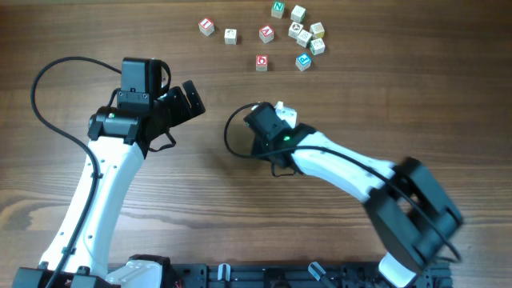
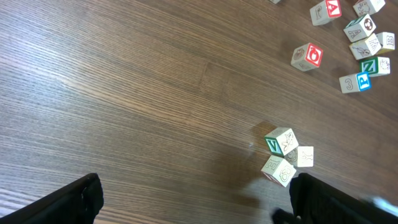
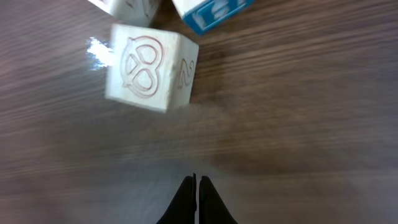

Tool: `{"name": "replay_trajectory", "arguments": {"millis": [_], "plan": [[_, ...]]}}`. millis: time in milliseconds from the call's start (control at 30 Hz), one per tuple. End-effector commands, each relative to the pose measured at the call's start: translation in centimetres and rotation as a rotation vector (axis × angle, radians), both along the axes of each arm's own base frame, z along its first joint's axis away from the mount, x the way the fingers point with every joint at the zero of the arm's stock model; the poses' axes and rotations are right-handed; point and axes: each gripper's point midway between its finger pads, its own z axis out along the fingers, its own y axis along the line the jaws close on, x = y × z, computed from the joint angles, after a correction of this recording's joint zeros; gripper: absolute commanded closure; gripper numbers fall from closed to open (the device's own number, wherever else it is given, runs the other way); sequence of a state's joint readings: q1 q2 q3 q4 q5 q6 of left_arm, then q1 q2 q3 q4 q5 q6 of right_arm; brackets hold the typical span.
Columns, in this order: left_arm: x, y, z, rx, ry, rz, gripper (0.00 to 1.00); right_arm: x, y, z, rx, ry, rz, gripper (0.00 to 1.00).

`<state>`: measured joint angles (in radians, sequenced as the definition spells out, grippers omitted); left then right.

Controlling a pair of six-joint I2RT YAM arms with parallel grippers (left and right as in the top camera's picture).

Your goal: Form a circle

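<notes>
Overhead: the circle (image 1: 286, 114) lies mid-desk (image 1: 200, 184), partly hidden at the tip of the right end effector (image 1: 272, 118); eleven loose cubes (image 1: 304, 38) sit beyond it

Left wrist: the circle is three touching cubes in a compact triangle with no long axis, one showing a green "V"; the left end effector (image 2: 196, 193) is spread wide

Right wrist: the right end effector is pinched closed on nothing, just short of an "8"-engraved cube (image 3: 149, 68)

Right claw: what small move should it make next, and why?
Probably ease the shut right claw forward to nudge the "8" block closer against the blue block. Its tips sit just short of the "8" block, not touching it, and the blue block lies right beyond.
</notes>
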<state>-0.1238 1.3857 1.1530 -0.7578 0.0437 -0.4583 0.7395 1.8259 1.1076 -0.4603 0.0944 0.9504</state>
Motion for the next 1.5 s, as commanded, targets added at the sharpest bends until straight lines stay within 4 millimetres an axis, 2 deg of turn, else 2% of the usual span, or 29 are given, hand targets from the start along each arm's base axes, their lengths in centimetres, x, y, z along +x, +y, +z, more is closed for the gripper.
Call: {"name": "replay_trajectory", "arguments": {"millis": [0,67,100,267,333,533,733,933,1267,1467], "plan": [[0.2,0.0,0.1,-0.011,-0.001,0.006,0.0,2.4,-1.4,7.6,0.044,-0.191,-0.116,0.95],[0.2,0.0,0.1,-0.011,-0.001,0.006,0.0,3.3,-2.7,7.9,0.025,-0.214,-0.157,0.96],[0.2,0.0,0.1,-0.011,-0.001,0.006,0.0,3.9,-3.4,7.4,0.03,-0.206,-0.18,0.96],[0.2,0.0,0.1,-0.011,-0.001,0.006,0.0,4.3,-3.6,4.3,0.052,-0.122,-0.173,0.95],[0.2,0.0,0.1,-0.011,-0.001,0.005,0.0,4.2,-2.9,3.6,0.044,-0.118,-0.134,0.95],[0.2,0.0,0.1,-0.011,-0.001,0.006,0.0,3.5,-0.5,3.2,0.055,-0.131,0.059,0.95],[0.2,0.0,0.1,-0.011,-0.001,0.006,0.0,2.5,2.3,0.5,0.099,-0.128,0.309,0.96],[0.2,0.0,0.1,-0.011,-0.001,0.006,0.0,2.6,3.3,0.5,0.126,-0.146,0.356,0.95],[0.2,0.0,0.1,-0.011,-0.001,0.006,0.0,2.8,3.5,-1.8,0.12,-0.125,0.358,0.96],[0.2,0.0,0.1,-0.011,-0.001,0.006,0.0,3.4,3.6,-1.6,0.115,-0.15,0.355,0.95]]}}
